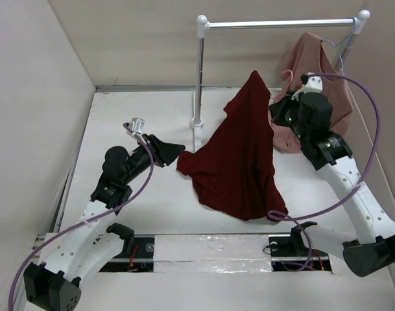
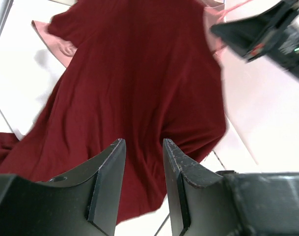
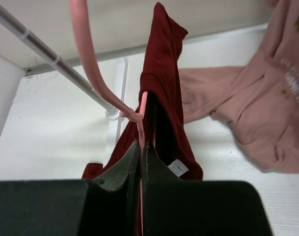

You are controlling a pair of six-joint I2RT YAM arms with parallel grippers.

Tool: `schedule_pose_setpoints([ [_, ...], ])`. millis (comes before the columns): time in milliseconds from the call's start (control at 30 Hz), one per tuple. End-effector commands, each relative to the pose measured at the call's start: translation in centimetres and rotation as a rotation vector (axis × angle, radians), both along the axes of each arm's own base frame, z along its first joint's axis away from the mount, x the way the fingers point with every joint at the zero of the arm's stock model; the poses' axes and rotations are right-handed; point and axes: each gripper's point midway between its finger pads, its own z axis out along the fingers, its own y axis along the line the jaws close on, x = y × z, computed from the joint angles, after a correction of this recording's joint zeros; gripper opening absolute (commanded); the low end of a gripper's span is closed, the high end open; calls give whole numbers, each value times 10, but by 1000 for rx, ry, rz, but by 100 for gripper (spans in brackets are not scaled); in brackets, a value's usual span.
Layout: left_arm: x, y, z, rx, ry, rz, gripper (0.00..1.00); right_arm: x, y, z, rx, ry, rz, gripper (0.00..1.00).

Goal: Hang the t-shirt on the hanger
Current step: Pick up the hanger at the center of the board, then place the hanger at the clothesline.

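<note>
Firstly, table [image 1: 139, 214]: white work surface; the lower half of the t-shirt [image 1: 239, 155] hangs above it, mid-table.
rack [image 1: 275, 24]: metal rail along the far side, probably where the loaded hanger [image 3: 85, 59] is meant to end up.
t-shirt: maroon, drawn up to a peak at far centre and draping toward the near side. It rises because its top is carried with the hanger. How much wire sits inside the cloth is hidden.
pink printed t-shirt [image 1: 311, 61]: hangs from the rail at far right, not involved.
right gripper [image 3: 141, 147]: fingers pressed together on the hanger's thin neck below the hook, holding it aloft so the cloth falls free.
left gripper [image 2: 143, 147]: at left, just beside the t-shirt's left edge; fingers parted with nothing between them, probably poised to tug cloth over the wire.
hanger: pink wire, hook curving up near the rail.
</note>
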Motion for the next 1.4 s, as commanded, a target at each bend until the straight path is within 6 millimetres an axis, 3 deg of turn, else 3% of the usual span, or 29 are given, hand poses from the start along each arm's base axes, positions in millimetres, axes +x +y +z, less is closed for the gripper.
schedule_pose_setpoints([
  [0, -6, 0, 21, -23, -72, -16, 33, -10, -27, 58, -96, -97, -121, 0],
  [67, -7, 0, 22, -24, -76, -16, 33, -10, -32, 80, -121, -127, -140, 0],
  [167, -7, 1, 22, -23, -77, -15, 33, -1, -51, 96, -145, -146, -192, 0],
  [200, -7, 1, 21, -21, -74, -15, 33, 0, -59, 110, -135, -172, -202, 0],
  [300, -7, 1, 22, -21, -79, -12, 33, 10, -68, 130, -129, -205, -200, 0],
  [400, -8, 2, 21, -21, -81, -12, 33, 31, -80, 136, -128, -212, -202, 0],
  [433, -9, 1, 21, -23, -81, -15, 33, 33, -83, 149, -124, -235, -203, 0],
  [567, -8, 2, 20, -21, -81, -13, 33, 53, -100, 165, -122, -252, -231, 0],
  [633, -8, 2, 21, -22, -82, -12, 33, 66, -109, 165, -120, -246, -234, 0],
  [700, -8, 1, 21, -23, -81, -15, 33, 69, -115, 177, -117, -270, -238, 0],
  [767, -8, 0, 19, -23, -75, -19, 33, 84, -129, 171, -121, -246, -260, 0],
  [800, -8, 0, 19, -25, -80, -21, 33, 84, -132, 182, -118, -267, -263, 0],
  [867, -8, 0, 18, -25, -77, -23, 33, 98, -139, 175, -121, -249, -263, 0],
  [1033, -7, -1, 16, -24, -70, -23, 33, 112, -153, 184, -124, -267, -273, 0],
  [1200, -5, -3, 11, -22, -57, -29, 33, 130, -163, 174, -121, -247, -263, 0],
  [1367, -4, -5, 7, -29, -48, -40, 33, 148, -163, 150, -97, -214, -238, 0],
])
